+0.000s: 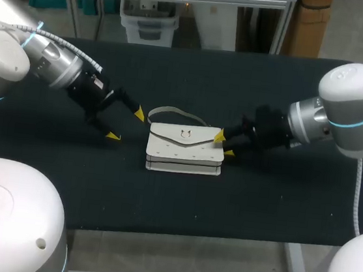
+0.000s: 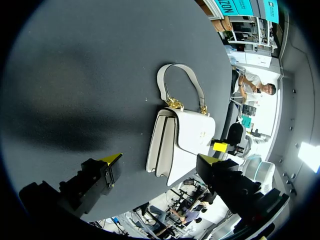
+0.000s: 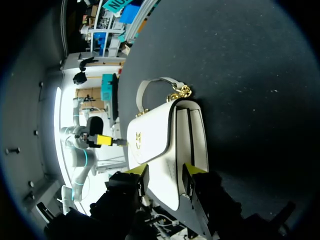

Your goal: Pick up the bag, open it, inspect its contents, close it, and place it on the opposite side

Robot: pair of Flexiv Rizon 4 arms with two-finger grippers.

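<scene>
White bag [image 1: 183, 146] lies flat mid-surface [image 1: 161, 199], handle twd far edge. R hand [image 1: 224, 145] clamps bag's right end, a finger each side. L hand [image 1: 126, 124] spread wide, just beside bag's left end, not touching.

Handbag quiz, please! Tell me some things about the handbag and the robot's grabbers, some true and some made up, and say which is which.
1. The handbag is white and sits on the black table. True.
2. Its flap is lifted open. False: the flap lies shut against the front.
3. The left gripper is holding the handle. False: it is open and apart from the bag, off to one side.
4. The right gripper is at the bag's other end. True.
</scene>
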